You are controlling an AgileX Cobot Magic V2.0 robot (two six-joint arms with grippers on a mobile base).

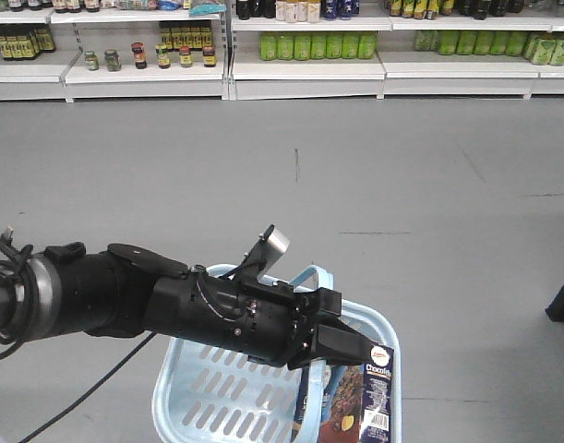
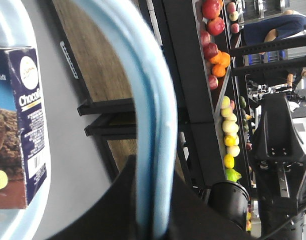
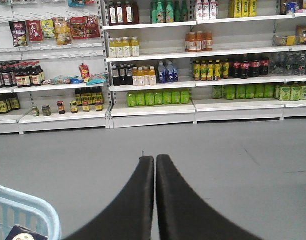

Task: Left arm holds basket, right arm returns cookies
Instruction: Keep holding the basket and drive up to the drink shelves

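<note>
1. Smooth grey shop floor [image 1: 402, 157], backed by white metal shelving [image 1: 300, 88] stocked with bottles and jars: well apart from the rig, presumably the return spot for the box.
2. Thick black left arm [image 1: 106, 295] with loose cables and a silver tab: stretched level over the basket, carrying it steady.
3. Light blue slotted plastic shopping basket [image 1: 185, 392]: rigid, round-cornered, open on top; probably held up to give access from above.
4. Light blue loop handle [image 2: 153, 125]: glossy, curved, standing upright; pinched in the black pointed left tool [image 1: 351, 349], clenched tight on it.
5. Dark navy rectangular cardboard box of cookies [image 1: 378, 397]: inside the basket, leaning upright by the right wall, round logo on top, barcode label lower; not yet lifted out.
6. Black tapered right tool [image 3: 155, 165]: smooth, matte, jaws pressed together on nothing, near the basket's corner, facing the shelving; needs opening before any grasp of the box.
</note>
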